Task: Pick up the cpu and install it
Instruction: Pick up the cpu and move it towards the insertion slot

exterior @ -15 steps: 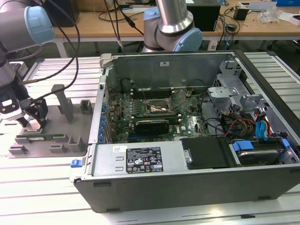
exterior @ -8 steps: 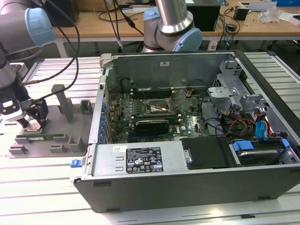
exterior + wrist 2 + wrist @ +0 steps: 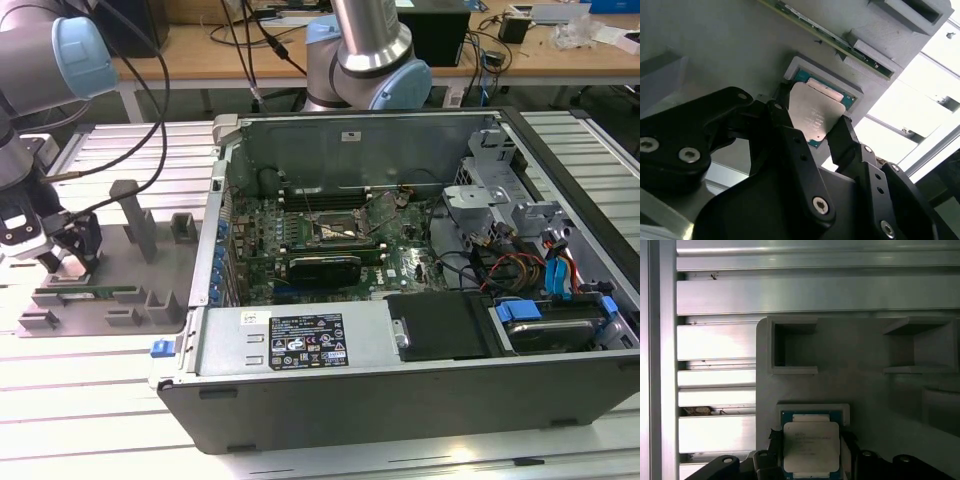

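Silver cpu (image 3: 811, 447) — one — clamped in pincer (image 3: 812, 126) at grey tray (image 3: 865, 385).

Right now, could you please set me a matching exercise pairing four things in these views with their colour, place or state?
1 cpu
2 memory stick
3 computer case
4 gripper

A: lid off, motherboard showing
B: silver-topped, at a square recess of the grey tray
C: black, close over the cpu
D: long, green, lying on the tray

Pairs: 1-B, 2-D, 3-A, 4-C.
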{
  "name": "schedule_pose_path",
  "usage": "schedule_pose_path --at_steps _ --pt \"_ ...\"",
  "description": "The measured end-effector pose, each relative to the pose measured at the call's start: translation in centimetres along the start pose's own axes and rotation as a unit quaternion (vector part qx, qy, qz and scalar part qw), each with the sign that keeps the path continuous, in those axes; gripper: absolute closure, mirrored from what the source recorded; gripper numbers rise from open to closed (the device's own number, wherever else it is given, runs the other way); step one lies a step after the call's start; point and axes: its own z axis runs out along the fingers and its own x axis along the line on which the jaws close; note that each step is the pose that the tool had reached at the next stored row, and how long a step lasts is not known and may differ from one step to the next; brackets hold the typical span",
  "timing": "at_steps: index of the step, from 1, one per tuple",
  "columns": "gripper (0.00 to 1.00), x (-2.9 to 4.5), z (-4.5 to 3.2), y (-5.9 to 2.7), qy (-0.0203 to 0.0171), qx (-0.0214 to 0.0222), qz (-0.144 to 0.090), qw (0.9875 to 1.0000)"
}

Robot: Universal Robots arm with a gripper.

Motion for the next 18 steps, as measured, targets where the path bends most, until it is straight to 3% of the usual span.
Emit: schedule_pose_path --at_steps 6,18 --pt "0.46 0.02 -0.34 0.01 -0.0001 -0.0001 0.0 1.0" --pt "0.46 -0.07 -5.23 0.22 0.0 0.0 0.0 1.0"
